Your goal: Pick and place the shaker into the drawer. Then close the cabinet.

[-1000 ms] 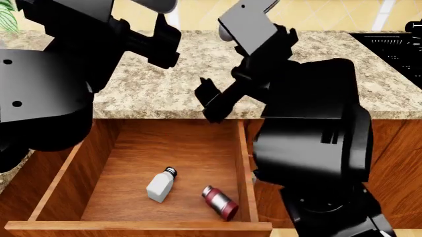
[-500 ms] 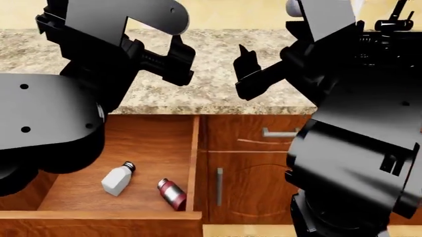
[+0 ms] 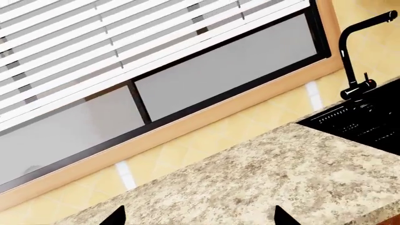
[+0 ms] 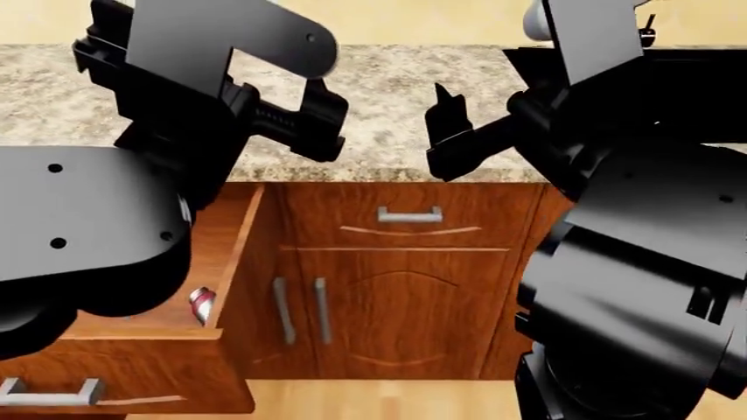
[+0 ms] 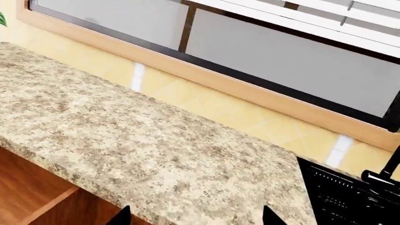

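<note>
While the drawer (image 4: pixel 152 328) stands pulled out at the lower left of the head view, the coming move turns on its front panel, which lies below and to the left of your left pincer (image 4: pixel 313 122), with its long axis running across you. Your left arm is clearly nearer to it; the right pincer (image 4: pixel 450 131) hangs over the worktop (image 4: pixel 386 96) edge, above the double-door unit (image 4: pixel 397 289). Both pincers are spread and pinch nothing; in each wrist view you see two fingertips well apart.

In the drawer you see one red can (image 4: pixel 203 304), lying down just beside the right wall, half hidden by your left arm. Whether more lies there, I cannot tell. You count one drawer open, two pincers, one tap (image 3: pixel 357 56).
</note>
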Available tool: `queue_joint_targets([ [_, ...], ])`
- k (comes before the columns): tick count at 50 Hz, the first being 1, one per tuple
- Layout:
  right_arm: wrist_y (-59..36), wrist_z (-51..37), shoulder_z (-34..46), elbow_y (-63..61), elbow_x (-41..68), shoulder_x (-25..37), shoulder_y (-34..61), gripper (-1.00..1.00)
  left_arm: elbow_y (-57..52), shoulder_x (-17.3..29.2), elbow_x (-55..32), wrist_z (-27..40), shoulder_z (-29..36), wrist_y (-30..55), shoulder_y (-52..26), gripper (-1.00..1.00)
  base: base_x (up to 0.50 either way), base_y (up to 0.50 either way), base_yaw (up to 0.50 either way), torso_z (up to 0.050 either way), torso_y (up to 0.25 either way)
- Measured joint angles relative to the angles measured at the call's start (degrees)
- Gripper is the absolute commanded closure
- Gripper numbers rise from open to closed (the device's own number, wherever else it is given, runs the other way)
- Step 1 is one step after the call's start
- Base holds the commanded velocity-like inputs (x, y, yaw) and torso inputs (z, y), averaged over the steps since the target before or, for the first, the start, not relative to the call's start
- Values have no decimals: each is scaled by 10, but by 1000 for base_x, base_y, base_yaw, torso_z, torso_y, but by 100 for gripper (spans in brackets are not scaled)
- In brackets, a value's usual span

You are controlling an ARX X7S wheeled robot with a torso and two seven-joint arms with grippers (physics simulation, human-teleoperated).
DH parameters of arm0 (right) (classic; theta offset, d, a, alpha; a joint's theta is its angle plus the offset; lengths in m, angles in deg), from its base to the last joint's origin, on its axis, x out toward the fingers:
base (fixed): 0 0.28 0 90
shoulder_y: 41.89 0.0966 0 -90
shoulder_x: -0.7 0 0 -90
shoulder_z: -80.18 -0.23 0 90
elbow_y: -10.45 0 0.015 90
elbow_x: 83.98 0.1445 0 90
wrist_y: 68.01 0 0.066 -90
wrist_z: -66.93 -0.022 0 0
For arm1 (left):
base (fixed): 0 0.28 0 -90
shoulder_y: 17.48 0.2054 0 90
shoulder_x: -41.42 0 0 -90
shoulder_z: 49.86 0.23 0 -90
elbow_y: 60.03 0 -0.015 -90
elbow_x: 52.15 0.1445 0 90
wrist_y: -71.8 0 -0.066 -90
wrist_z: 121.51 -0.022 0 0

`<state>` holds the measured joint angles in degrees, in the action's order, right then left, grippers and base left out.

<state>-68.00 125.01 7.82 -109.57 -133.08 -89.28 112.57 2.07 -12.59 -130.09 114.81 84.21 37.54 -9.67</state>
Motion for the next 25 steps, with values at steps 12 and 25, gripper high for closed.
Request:
queue_joint_targets([
  [12, 0, -17, -3, -1, 16, 0, -8, -100, -1, 2, 7, -5, 5, -4, 7, -100, -271, -501, 0, 0, 0],
  [25, 0, -29, -4, -1, 29, 0, -13, -100, -1, 2, 14, -9, 9, -7, 12, -100, -254, -501, 0, 0, 0],
])
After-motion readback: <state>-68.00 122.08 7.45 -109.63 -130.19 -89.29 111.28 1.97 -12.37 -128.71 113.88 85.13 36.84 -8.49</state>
